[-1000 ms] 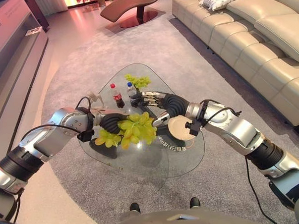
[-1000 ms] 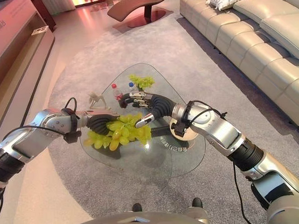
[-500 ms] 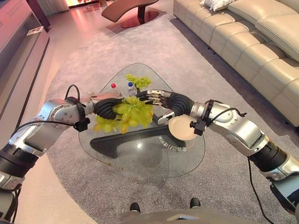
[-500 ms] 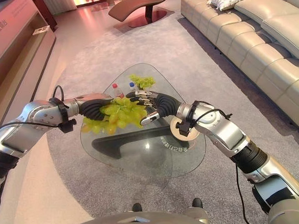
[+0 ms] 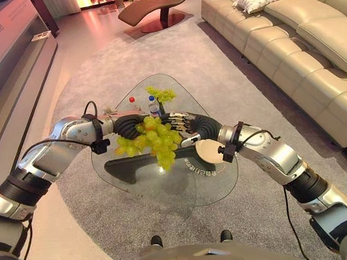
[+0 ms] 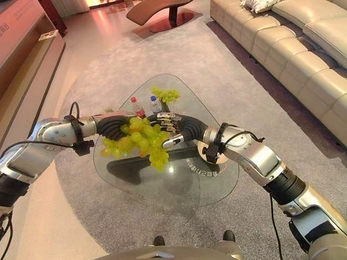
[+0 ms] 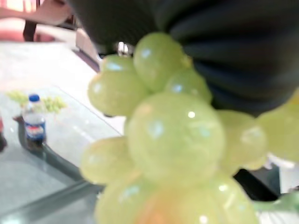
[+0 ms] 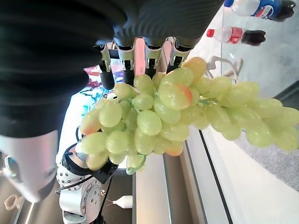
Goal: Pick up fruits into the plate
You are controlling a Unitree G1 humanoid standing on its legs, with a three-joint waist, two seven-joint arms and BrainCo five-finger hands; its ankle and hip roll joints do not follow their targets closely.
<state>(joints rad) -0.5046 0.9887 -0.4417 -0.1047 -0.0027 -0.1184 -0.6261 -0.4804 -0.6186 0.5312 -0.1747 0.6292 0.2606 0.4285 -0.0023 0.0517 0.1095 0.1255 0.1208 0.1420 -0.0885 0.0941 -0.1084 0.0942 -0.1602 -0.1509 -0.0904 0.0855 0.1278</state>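
The bunch of green grapes (image 5: 154, 140) is in the air above the glass table (image 5: 164, 188), between the two hands. Its long axis runs roughly across, from the left hand (image 5: 129, 125) toward the right hand (image 5: 185, 125), and one part of the bunch hangs down with its tip pointing at the table. The left hand is against the bunch from the left side, but its fingers are hidden behind the grapes, so I cannot tell if they are bent or straight. The right hand has its fingers (image 8: 126, 63) almost straight, side by side, with the tips touching the grapes. The plate (image 5: 207, 151) lies on the table just under the right wrist. Two small bottles (image 5: 153, 105) and a small green plant (image 5: 160, 94) stand at the far side of the table.
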